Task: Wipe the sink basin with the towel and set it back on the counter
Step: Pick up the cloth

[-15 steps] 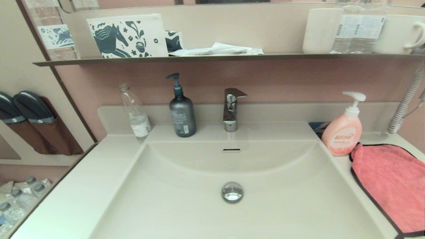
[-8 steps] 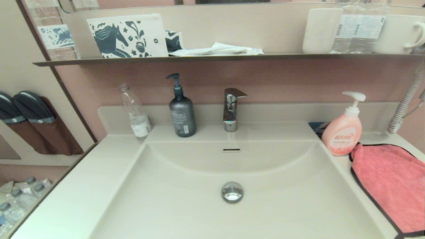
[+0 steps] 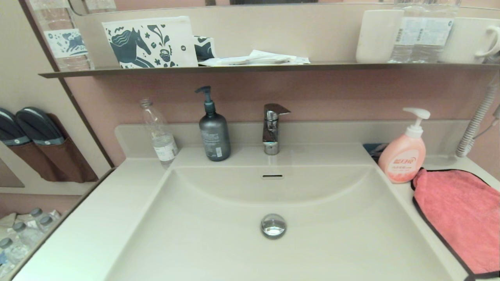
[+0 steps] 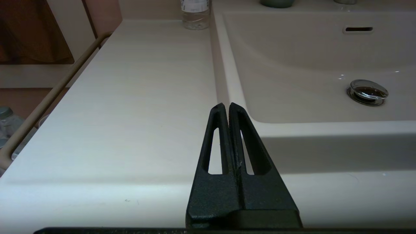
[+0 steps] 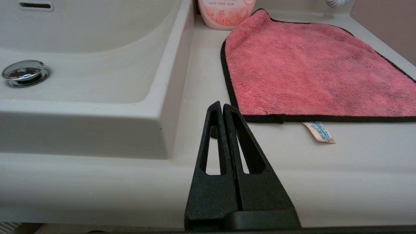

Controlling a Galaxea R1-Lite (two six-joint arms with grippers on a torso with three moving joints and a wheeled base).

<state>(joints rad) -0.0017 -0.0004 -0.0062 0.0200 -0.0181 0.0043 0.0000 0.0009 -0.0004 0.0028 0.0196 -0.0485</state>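
I have both arms parked low at the near edge of the vanity, neither one showing in the head view. My left gripper (image 4: 226, 107) sits with its fingers pressed together, empty, in front of the left stretch of the counter (image 3: 97, 218), just beside the near-left corner of the sink basin (image 3: 242, 249). My right gripper (image 5: 220, 105) is likewise closed on nothing, pointing over the counter strip between the basin's right rim and the towel (image 3: 457, 218).

The towel lies spread flat on the right side of the counter, its far corner touching the pink soap bottle (image 3: 402, 158), its label tag trailing off the near hem toward me. It is out flat and within the right arm's reach, so I judge that arm the natural one for the pickup; the fingers must part first. The basin looks dry, its drain plug (image 3: 273, 225) sitting mid-floor, and wiping has not begun.
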